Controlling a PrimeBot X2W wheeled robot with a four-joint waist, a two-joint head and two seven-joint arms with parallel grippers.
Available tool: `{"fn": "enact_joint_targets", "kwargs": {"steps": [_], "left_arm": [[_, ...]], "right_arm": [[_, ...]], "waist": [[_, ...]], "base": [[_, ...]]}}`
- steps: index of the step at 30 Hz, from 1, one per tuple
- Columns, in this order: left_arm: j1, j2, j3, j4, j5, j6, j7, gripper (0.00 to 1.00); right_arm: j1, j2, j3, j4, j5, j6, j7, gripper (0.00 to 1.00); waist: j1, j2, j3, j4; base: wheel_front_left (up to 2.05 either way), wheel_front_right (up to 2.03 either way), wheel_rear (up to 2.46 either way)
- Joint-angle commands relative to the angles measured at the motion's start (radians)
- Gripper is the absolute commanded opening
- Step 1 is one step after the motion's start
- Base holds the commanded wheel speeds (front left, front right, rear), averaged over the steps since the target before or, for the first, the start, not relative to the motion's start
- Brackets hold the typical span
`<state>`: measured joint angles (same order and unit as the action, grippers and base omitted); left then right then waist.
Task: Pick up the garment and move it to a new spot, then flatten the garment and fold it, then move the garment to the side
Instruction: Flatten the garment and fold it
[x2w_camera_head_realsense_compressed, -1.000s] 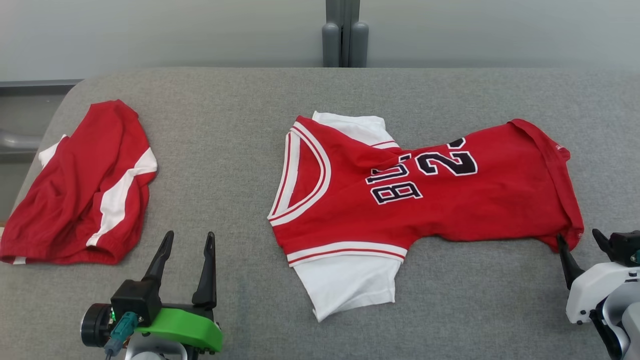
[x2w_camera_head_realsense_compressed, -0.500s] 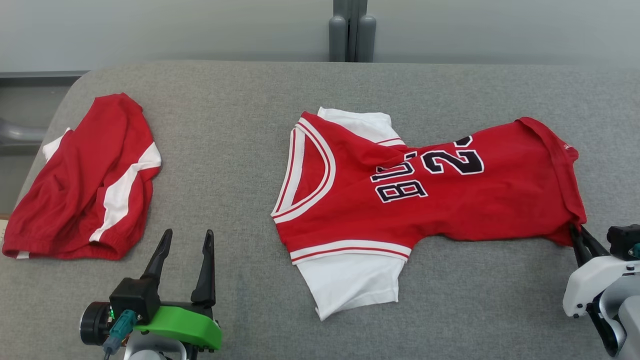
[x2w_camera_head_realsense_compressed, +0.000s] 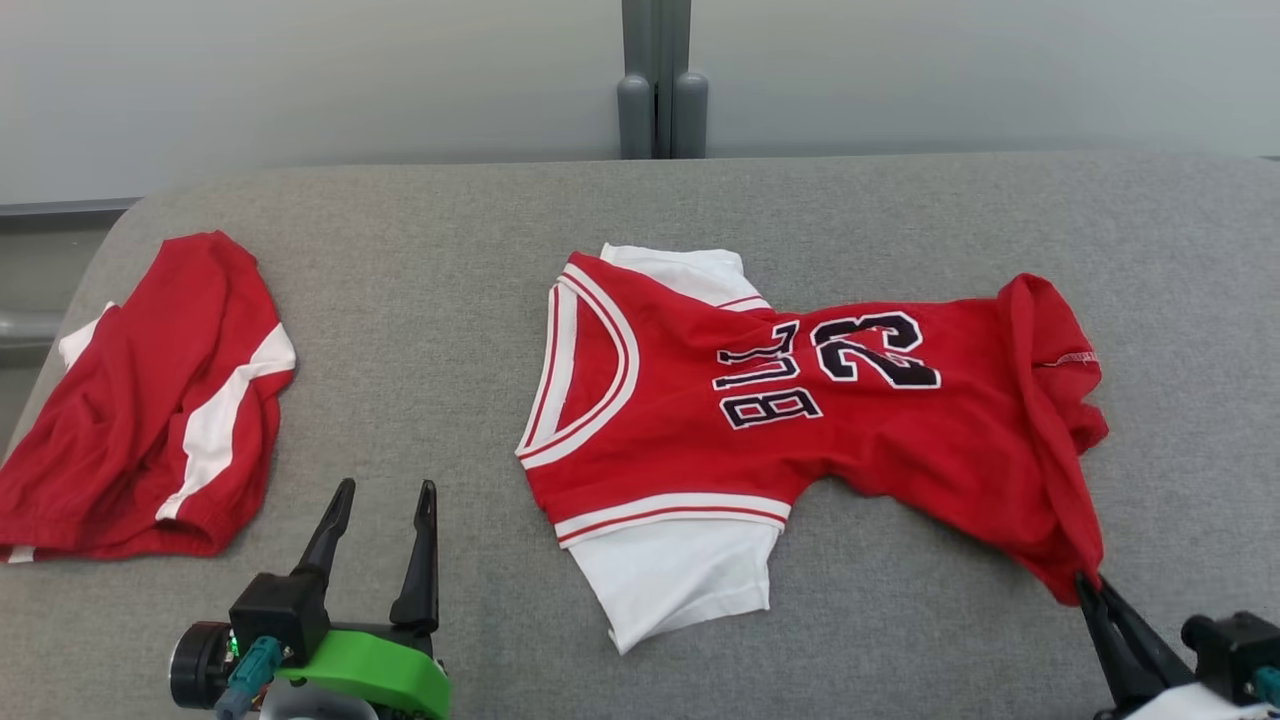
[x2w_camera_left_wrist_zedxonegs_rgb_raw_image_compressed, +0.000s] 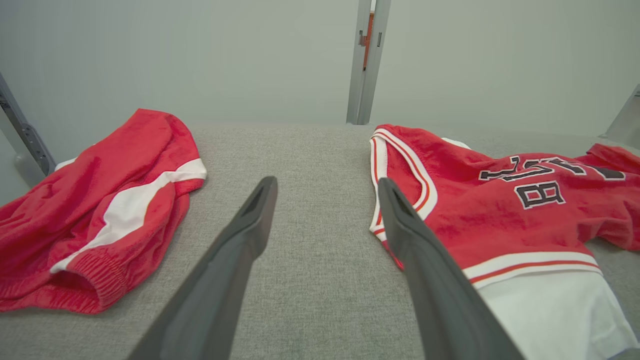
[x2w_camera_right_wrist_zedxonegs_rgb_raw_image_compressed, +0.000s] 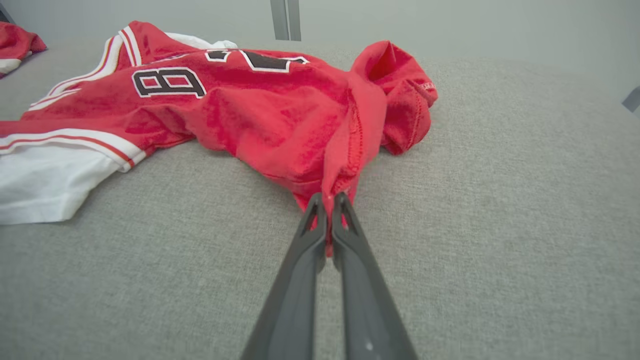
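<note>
Looking down from the head view, the red jersey (x2w_camera_head_realsense_compressed: 800, 420) lies spread on the grey bench (x2w_camera_head_realsense_compressed: 420, 300) just in front of the grey post (x2w_camera_head_realsense_compressed: 660, 90). Its collar points to the robot's left, and its hem end on the right is bunched up. The right gripper (x2w_camera_head_realsense_compressed: 1088, 592), forward and right of the post, has its fingers pressed together on the jersey's near hem corner. The left gripper (x2w_camera_head_realsense_compressed: 386, 488), forward and left of the post, hovers with fingers spread and nothing between them. Red shorts (x2w_camera_head_realsense_compressed: 130, 420) lie well left of the post. From the left wrist view, the parted fingers frame bare bench, with the shorts on one side and the jersey's collar on the other, touching neither. From the right wrist view, the closed fingers pinch a fold of red hem, and the cloth pulls taut from that pinch. Judged from this, the task is at the flattening stage. The grasp is made, while the rest of the flattening, the folding and the setting aside are all left to do.
</note>
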<state>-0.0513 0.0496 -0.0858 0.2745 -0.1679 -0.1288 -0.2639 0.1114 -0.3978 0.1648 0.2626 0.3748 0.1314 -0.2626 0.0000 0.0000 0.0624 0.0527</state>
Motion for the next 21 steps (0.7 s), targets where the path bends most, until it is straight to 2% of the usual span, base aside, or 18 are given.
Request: {"fn": "enact_joint_targets", "kwargs": {"steps": [1,4,8,9,10,21], "left_arm": [[0.010,0.002,0.000,-0.001,-0.001,-0.001,-0.001,1.00],[0.008,0.002,0.000,0.003,0.001,-0.001,-0.001,1.00],[0.008,0.002,-0.001,0.007,0.003,-0.001,-0.001,1.00],[0.010,0.002,-0.001,0.008,0.004,-0.001,-0.001,1.00],[0.013,0.002,0.000,0.009,0.004,-0.001,-0.001,1.00],[0.044,0.002,0.018,0.007,0.024,-0.002,0.000,1.00]], "right_arm": [[0.031,-0.004,-0.007,-0.008,0.014,-0.001,-0.003,0.00],[0.075,-0.015,0.016,-0.030,0.057,-0.001,-0.003,0.00],[0.101,-0.021,-0.001,-0.014,0.114,-0.002,-0.003,0.00],[0.096,-0.018,-0.014,-0.021,0.113,-0.002,-0.003,0.56],[0.095,-0.010,-0.020,-0.025,0.117,-0.002,-0.003,1.00],[0.063,0.048,-0.077,-0.098,0.059,-0.002,-0.003,1.00]], "waist": [[0.0000,0.0000,0.000,-0.007],[0.0000,0.0000,0.001,-0.015],[0.0000,0.0000,-0.002,-0.023],[0.0000,0.0000,-0.006,-0.025],[0.0000,0.0000,-0.010,-0.027],[0.0000,0.0000,-0.060,-0.034]], "base": [[0.00,0.00,0.00],[0.00,0.00,0.00],[0.00,0.00,0.00],[0.00,0.00,0.00],[0.00,0.00,0.00],[0.00,0.00,0.00]]}}
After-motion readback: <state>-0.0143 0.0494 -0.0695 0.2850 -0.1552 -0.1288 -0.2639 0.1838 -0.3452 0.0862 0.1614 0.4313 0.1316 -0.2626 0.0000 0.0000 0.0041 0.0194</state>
